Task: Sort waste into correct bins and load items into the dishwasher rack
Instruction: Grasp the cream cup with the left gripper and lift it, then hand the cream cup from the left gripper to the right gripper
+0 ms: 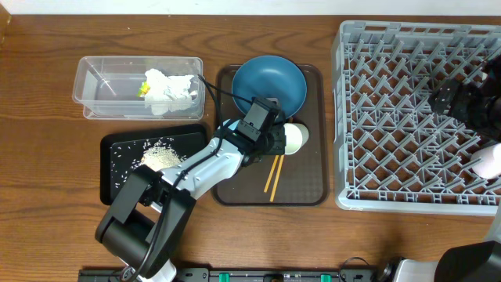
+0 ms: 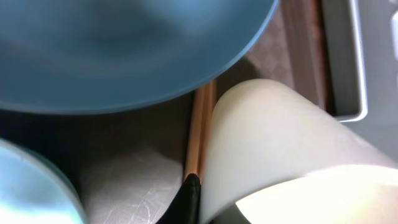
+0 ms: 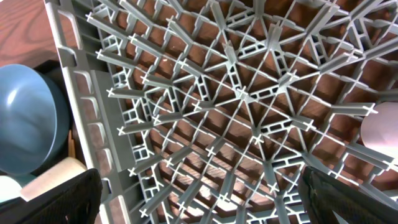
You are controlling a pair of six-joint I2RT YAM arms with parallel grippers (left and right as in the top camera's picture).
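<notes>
At the table's centre the left tool (image 1: 272,141) sits low on the brown tray (image 1: 309,184), one finger (image 2: 189,199) wedged between a tipped white cup (image 1: 295,137) and the chopsticks (image 1: 274,174) — it is shut, perhaps on something thin. The right tool (image 3: 205,200), spread wide and empty, hangs over the rack (image 1: 391,117) at 3 o'clock. Counted: one blue plate (image 1: 268,82), one bowl (image 2: 25,186), two cups — the second cup (image 1: 491,160) in the rack — two chopsticks, and two bins, the clear tub (image 1: 102,86) at 10 and the black tray (image 1: 117,176) at 8.
</notes>
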